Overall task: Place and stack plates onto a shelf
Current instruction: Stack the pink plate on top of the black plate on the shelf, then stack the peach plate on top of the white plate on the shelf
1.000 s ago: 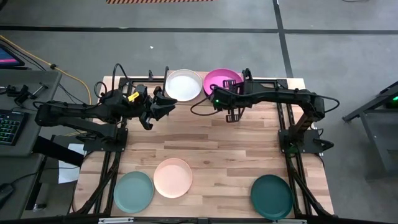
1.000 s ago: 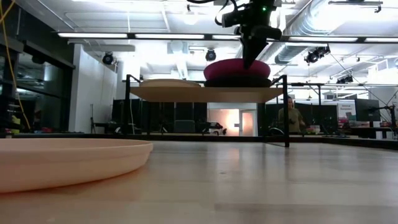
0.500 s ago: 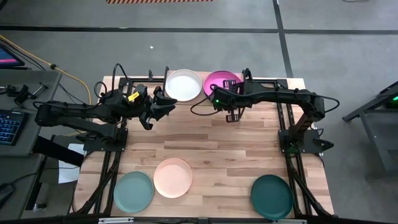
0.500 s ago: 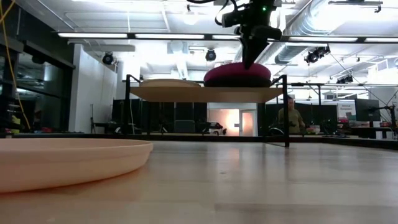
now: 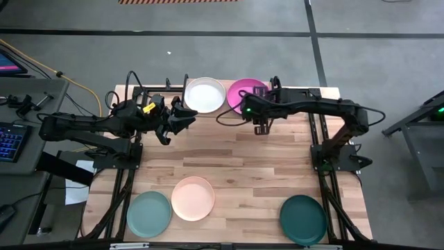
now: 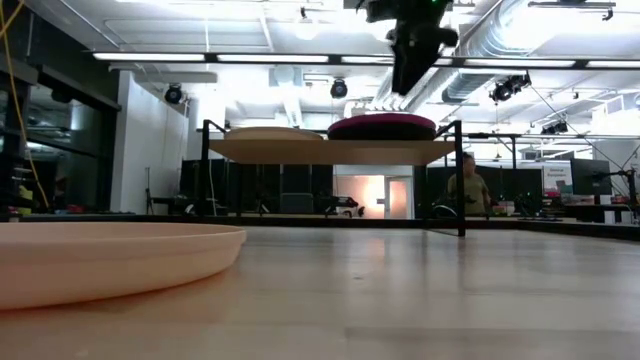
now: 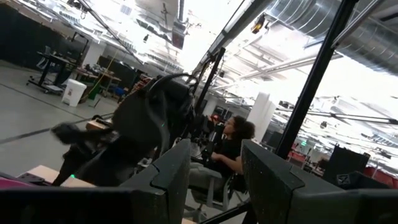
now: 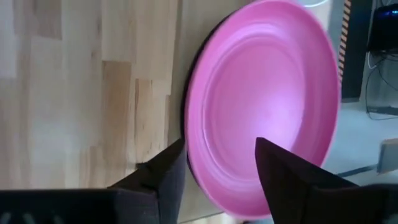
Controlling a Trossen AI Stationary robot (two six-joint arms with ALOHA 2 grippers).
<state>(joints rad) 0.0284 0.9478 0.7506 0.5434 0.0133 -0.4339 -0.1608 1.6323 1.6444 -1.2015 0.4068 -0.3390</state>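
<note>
My left gripper (image 5: 186, 115) waits near the white plate (image 5: 205, 94) on the shelf (image 6: 330, 150), fingers slightly apart and empty. My right gripper (image 6: 410, 80) has let go and lifted clear of the magenta plate (image 5: 248, 90), jaws parted; half a second ago it sat down at the rim. That plate now rests settled on a black one. So three are shelved, and the pale blue-green plate (image 5: 149, 213), peach plate (image 5: 193, 198) and dark teal plate (image 5: 303, 219) remain on the table.
</note>
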